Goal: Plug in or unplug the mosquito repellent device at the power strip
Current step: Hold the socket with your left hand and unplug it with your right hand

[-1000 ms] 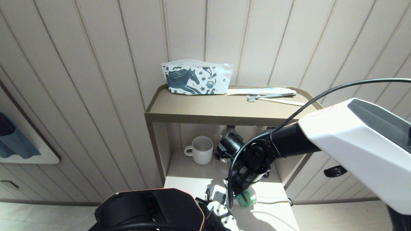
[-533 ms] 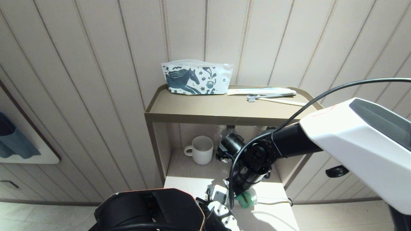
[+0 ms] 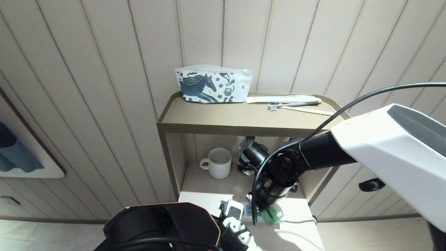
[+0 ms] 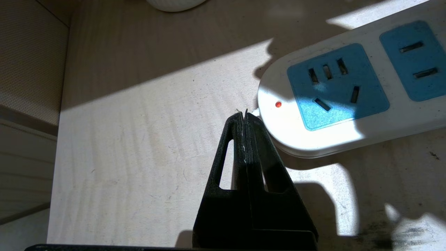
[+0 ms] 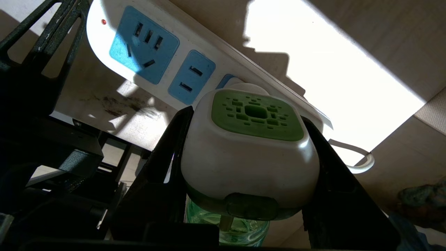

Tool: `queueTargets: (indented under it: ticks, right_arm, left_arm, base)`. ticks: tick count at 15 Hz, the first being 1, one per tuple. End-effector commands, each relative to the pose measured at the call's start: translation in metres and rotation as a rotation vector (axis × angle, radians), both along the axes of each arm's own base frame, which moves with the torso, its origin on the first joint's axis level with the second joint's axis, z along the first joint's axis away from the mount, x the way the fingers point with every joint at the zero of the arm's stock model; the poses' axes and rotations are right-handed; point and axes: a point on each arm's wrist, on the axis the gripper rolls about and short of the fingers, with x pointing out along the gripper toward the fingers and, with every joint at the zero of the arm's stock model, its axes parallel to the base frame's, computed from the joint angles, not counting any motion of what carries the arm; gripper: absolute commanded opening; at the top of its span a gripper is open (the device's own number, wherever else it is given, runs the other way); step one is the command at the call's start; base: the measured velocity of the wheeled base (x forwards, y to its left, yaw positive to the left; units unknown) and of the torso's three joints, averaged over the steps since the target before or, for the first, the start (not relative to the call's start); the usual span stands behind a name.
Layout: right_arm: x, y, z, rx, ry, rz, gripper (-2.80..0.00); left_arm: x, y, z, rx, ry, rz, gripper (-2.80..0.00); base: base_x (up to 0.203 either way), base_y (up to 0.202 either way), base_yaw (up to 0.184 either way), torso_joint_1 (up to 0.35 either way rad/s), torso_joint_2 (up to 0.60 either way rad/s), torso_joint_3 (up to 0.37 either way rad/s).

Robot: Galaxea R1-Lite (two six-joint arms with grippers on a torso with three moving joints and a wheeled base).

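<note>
My right gripper (image 5: 247, 115) is shut on the mosquito repellent device (image 5: 249, 153), one black finger on each side of its white head with the green vent. Its green bottle and the dark wick inside it show underneath, clear of the power strip (image 5: 156, 52). The device hangs tilted over the strip's far socket, near the cord end. In the head view the device (image 3: 273, 214) peeks out green below my right wrist, beside the strip (image 3: 246, 210). My left gripper (image 4: 244, 113) is shut and empty, its tips at the strip's (image 4: 348, 104) rounded end by the red light.
The strip lies on the lower shelf (image 3: 209, 181), with a white mug (image 3: 219, 163) behind it. A clear bottle (image 3: 249, 141) stands behind my right arm. The upper shelf (image 3: 195, 118) holds a horse-print pouch (image 3: 213, 84) and a toothbrush (image 3: 292, 103). The strip's white cord (image 5: 359, 160) loops off.
My right arm has shifted slightly to the right with the device, uncovering a blue socket of the strip in the head view. The left gripper has barely moved.
</note>
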Motion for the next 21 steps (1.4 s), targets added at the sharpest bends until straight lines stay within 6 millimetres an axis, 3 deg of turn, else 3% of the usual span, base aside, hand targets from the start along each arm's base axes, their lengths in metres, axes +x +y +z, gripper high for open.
queueTargets:
  ticks: [1, 5, 9, 14, 17, 19, 21]
  right_arm:
    - [0.000, 0.001, -0.004, -0.006, 0.009, 0.002, -2.80]
    - [0.001, 0.001, -0.005, -0.001, 0.013, 0.003, -2.80]
    - [0.002, 0.002, -0.008, -0.003, 0.019, 0.003, -2.80]
    - [0.002, 0.000, -0.009, -0.004, 0.024, -0.001, -2.80]
    - [0.002, -0.001, -0.009, -0.004, 0.024, -0.002, -2.80]
    - [0.004, -0.003, -0.009, -0.003, 0.025, -0.009, -2.80]
    - [0.005, -0.004, -0.009, -0.003, 0.025, -0.013, -2.80]
  left_arm:
    - [0.001, -0.001, 0.002, -0.015, -0.010, 0.004, -2.80]
    - [0.002, -0.001, 0.011, -0.090, -0.040, 0.009, -2.80]
    - [-0.005, 0.006, 0.040, -0.245, -0.071, -0.079, -2.80]
    - [-0.020, 0.026, 0.070, -0.402, 0.065, -0.172, -2.80]
    - [-0.026, 0.037, 0.086, -0.441, 0.259, -0.196, -2.80]
    - [-0.024, 0.041, 0.089, -0.415, 0.393, -0.200, -2.80]
    - [-0.017, 0.034, 0.082, -0.375, 0.412, -0.163, -2.80]
  base:
    - [0.000, 0.000, 0.000, 0.000, 0.00, 0.000]
    - [0.000, 0.000, 0.000, 0.000, 0.00, 0.000]
    - [0.000, 0.000, 0.000, 0.000, 0.00, 0.000]
    - [0.000, 0.000, 0.000, 0.000, 0.00, 0.000]
    - [0.000, 0.000, 0.000, 0.000, 0.00, 0.000]
    - [0.000, 0.000, 0.000, 0.000, 0.00, 0.000]
    - [0.000, 0.000, 0.000, 0.000, 0.00, 0.000]
